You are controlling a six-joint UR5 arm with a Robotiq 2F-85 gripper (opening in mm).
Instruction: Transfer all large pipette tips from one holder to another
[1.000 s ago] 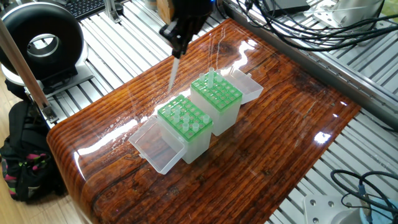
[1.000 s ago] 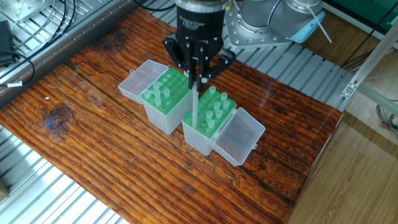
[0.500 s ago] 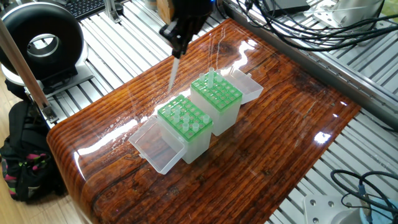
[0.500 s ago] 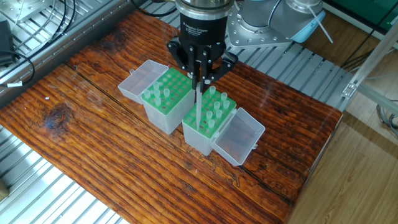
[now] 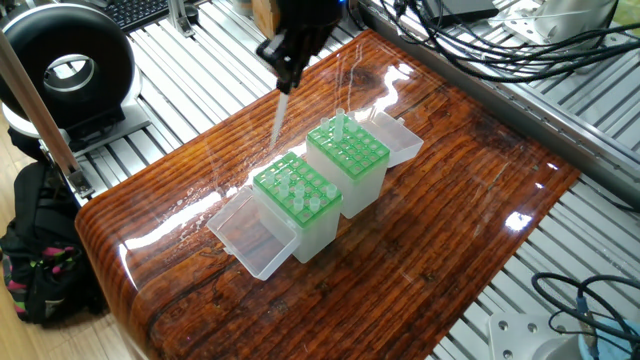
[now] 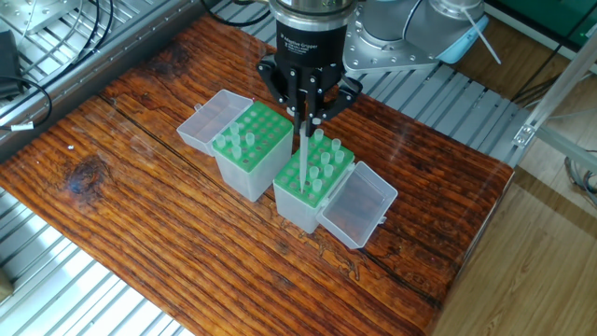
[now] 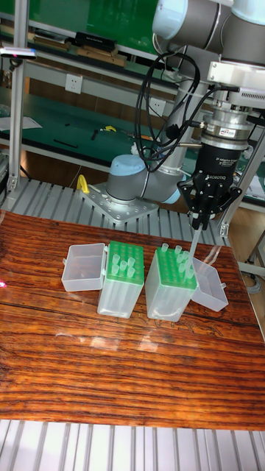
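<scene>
My gripper (image 6: 306,112) is shut on one large pipette tip (image 6: 303,154), a long translucent cone hanging straight down. Its lower end is over the green rack on the right (image 6: 338,166), which holds several more tips (image 6: 326,159). I cannot tell whether the end touches that rack. The left green rack (image 6: 266,126) also holds several tips (image 6: 235,142). In the tall fixed view the gripper (image 7: 199,222) holds the tip (image 7: 193,246) above the right rack (image 7: 171,266). From the opposite side the gripper (image 5: 284,80) shows high above the racks (image 5: 350,152), with the tip reaching down close to them.
Each rack sits in a clear plastic box with its lid hinged open: one lid at the far left (image 6: 213,119), one at the near right (image 6: 359,203). The wooden table (image 6: 140,215) ends in metal slats (image 6: 56,280). A black round device (image 5: 65,70) stands beyond the table.
The gripper has moved slightly down with the tip, still over the right rack. The racks have not moved.
</scene>
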